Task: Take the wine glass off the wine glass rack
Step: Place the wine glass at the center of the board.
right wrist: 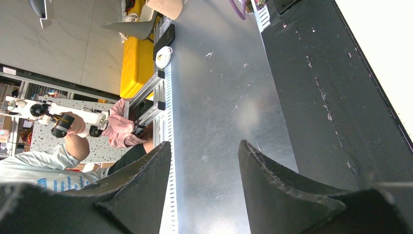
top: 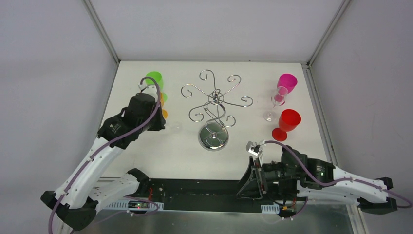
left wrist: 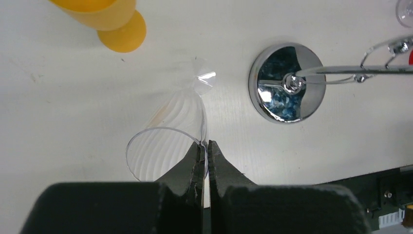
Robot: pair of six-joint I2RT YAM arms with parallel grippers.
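The wine glass (left wrist: 168, 141) is clear and ribbed, and it is off the wine glass rack, left of the rack's round mirrored base (left wrist: 287, 83). My left gripper (left wrist: 205, 146) is shut on its rim, one finger inside the bowl and one outside. The foot (left wrist: 204, 78) points down at the table; I cannot tell whether it touches. From above the glass is only a faint shimmer (top: 176, 127) beside the left gripper (top: 164, 125). The chrome rack (top: 216, 97) stands mid-table with nothing on its scrolled arms. My right gripper (right wrist: 204, 151) is open and holds nothing, back over the black strip at the near edge.
Green (top: 154, 79) and orange (top: 163, 105) glasses stand behind the left arm; the orange one (left wrist: 109, 22) is close to the held glass. Magenta (top: 287, 82), clear (top: 276, 102) and red (top: 288, 123) glasses stand at the right. Walls enclose the table.
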